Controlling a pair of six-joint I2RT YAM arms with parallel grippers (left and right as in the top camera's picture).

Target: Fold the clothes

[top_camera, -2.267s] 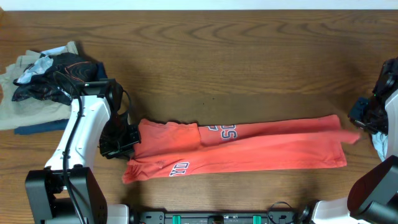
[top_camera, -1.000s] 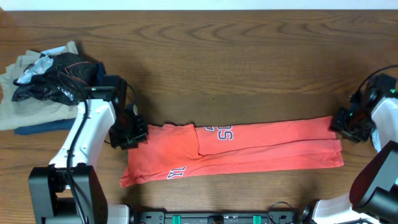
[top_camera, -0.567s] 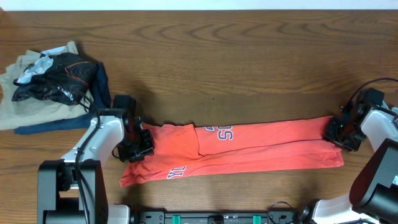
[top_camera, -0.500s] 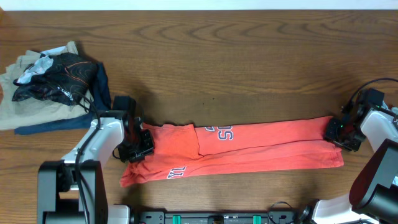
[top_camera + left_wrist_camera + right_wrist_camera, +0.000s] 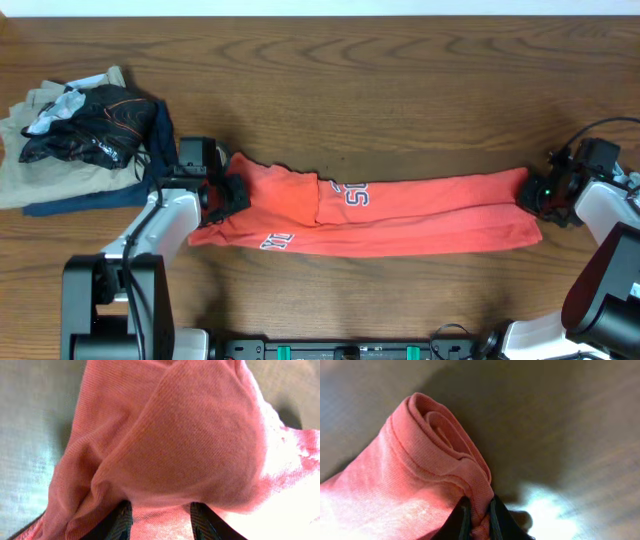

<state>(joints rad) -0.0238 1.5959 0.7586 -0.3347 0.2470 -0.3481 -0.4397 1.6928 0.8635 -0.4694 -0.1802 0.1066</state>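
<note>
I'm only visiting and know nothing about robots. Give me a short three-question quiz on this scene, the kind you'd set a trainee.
1. True or false: the coral-red T-shirt lies spread flat with both sleeves out.
2. Where is the beige and dark pile of clothes?
A. at the left of the table
B. at the right of it
C. on top of the shirt
3. Fill in: the left gripper is part open and the right gripper is shut on one ___ of the shirt.

Key: 1 false, it is folded into a long strip; 2 A; 3 end.
</note>
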